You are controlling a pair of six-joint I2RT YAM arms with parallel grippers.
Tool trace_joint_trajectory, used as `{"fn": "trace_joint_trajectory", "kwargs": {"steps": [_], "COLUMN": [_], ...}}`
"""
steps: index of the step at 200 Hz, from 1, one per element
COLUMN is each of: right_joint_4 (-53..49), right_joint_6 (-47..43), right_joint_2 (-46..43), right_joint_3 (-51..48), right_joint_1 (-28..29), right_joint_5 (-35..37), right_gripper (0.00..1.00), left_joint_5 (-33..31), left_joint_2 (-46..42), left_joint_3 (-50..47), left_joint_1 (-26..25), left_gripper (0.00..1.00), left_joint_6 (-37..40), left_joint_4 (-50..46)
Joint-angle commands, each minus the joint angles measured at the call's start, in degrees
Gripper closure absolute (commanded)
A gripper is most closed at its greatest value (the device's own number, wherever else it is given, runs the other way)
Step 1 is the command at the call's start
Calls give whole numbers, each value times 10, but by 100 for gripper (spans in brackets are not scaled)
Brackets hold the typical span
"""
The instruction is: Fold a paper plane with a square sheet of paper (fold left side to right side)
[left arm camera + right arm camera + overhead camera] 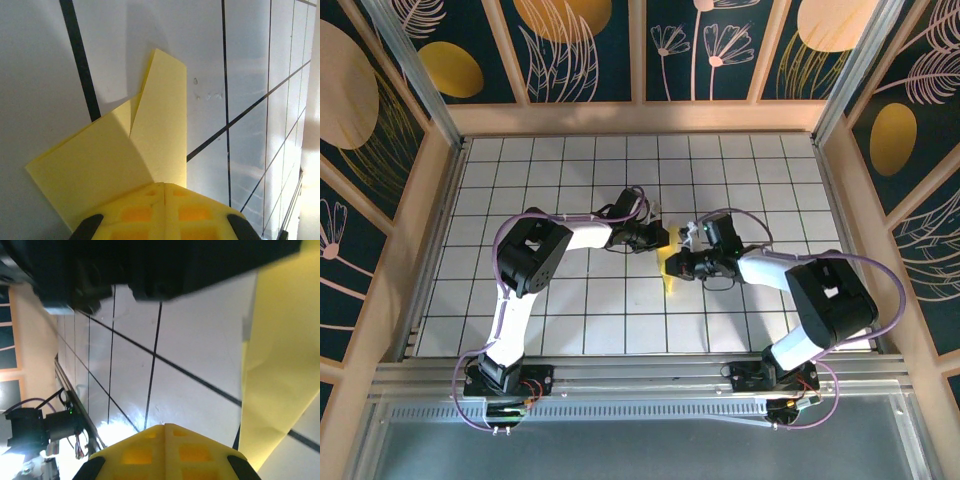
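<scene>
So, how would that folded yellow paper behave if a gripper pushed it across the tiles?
Probably floppy: the folded paper is thin, with one flap apparently lifting off the table. Likely very light, so it may slide or buckle rather than move cleanly. Its creases should hold some shape.

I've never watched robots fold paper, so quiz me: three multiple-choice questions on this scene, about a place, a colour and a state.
1. Where is the paper? A) middle of the table, between the left hand and the right hand B) far left corner C) on the metal rail
2. What colour is it? A) blue B) white C) yellow
3. What state is it in? A) crumpled ball B) folded, flaps overlapping C) flat, unfolded
Answers: 1 A, the top view shows it where both hands meet; 2 C, yellow in all views; 3 B, the left wrist view shows one flap over another.
</scene>
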Motion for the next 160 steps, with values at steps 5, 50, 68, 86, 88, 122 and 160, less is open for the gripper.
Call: {"fn": "trace_joint_trajectory", "kwargs": {"steps": [5,50,68,86,88,122,160], "right_joint_4": [46,66,66,67,67,64,62], "right_joint_6": [41,47,44,42,42,37,35], "right_joint_2": [16,44,52,61,61,70,76], "right_joint_3": [-26,-40,-38,-36,-35,-30,-29], "right_joint_1": [10,16,16,16,16,17,18], "right_joint_5": [-34,-32,-29,-29,-29,-25,-23], "right_gripper": [100,100,100,100,100,100,100], "left_joint_5": [-48,-50,-50,-51,-51,-51,-52], "left_joint_2": [15,17,18,17,17,17,17], "left_joint_3": [-23,-18,-17,-17,-17,-16,-15], "left_joint_1": [3,3,2,2,2,3,2], "left_gripper": [100,100,100,100,100,100,100], "left_joint_6": [15,15,15,15,15,16,16], "left_joint_4": [-55,-57,-57,-58,-58,-60,-60]}}
